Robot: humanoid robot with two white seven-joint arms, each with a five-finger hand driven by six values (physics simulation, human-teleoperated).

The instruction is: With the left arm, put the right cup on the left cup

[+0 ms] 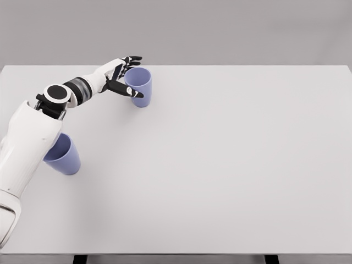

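A wide white worktop (231, 165) fills nearly the whole head view, with a plain grey wall behind it. Only one arm is seen: the white left arm (33, 137), which enters at the lower left edge and is stretched up and away toward the far left part of the worktop. No right arm is shown.

At the end of that arm the left hand (124, 77) is open around a blue-violet cup (139, 87). The dark fingers reach out straight beyond the cup's far side and the thumb is laid across its near wall, so the cup is judged to be not yet gripped. The cup is upright, open end up. Whether its base is touching the worktop or just clear of it cannot be told from this view.

A second blue-violet cup (63, 157) is seen well back from the hand, nearer the robot, beside and partly behind the upper arm. It stands upright, its mouth up, and part of its rim is hidden by the arm.

As for progress, the grasp is not yet done. Left to do, it is judged: the cup at the hand has to be gripped, carried back from the far position toward the robot, brought over the second cup, set onto it and released. Nothing is stacked yet; the two cups are well apart.
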